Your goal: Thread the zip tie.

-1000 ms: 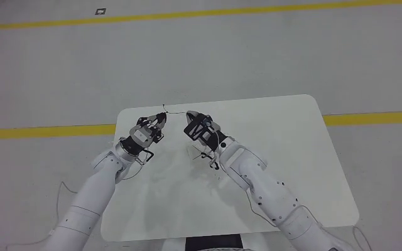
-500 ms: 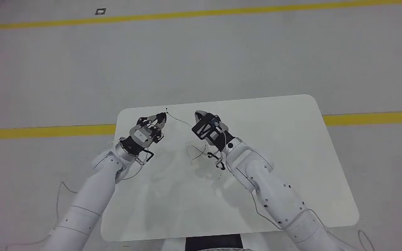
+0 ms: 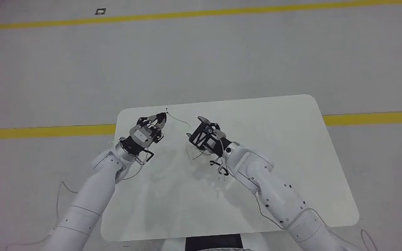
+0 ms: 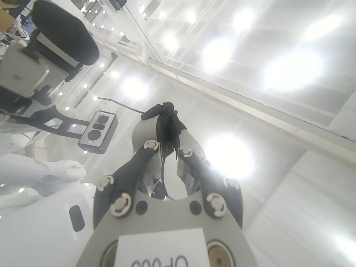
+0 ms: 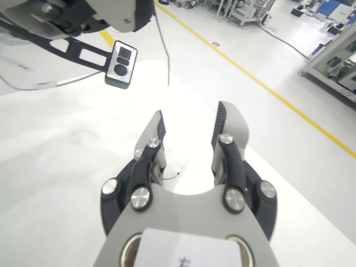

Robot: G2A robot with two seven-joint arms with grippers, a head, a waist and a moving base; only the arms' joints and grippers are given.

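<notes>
The left gripper (image 3: 161, 118) is raised over the desk (image 3: 282, 157) close to its far left corner. Its fingers (image 4: 151, 145) are clenched on the black zip tie (image 3: 178, 117). In the left wrist view the tie (image 4: 122, 104) is pinched at the fingertips. One thin length sticks out sideways past them with a slight bend, and another runs back down between the two fingers towards the palm.

The right gripper (image 3: 197, 130) sits just beside it, further in from the far edge, and faces the left one. Its fingers (image 5: 160, 129) are released, spread wide with nothing between them.

In the right wrist view the tie (image 5: 167, 68) leaves the left gripper (image 5: 139, 20) as a thin grey strap that curves and ends in the air over the desk (image 5: 55, 140). Its free tip lies beyond the right fingertips, apart from both and not inside the gap. From above, the same strap arcs from the left fingertips towards the right gripper and stops just short of it.

A yellow line (image 3: 56, 131) runs across the floor beyond the desk.
</notes>
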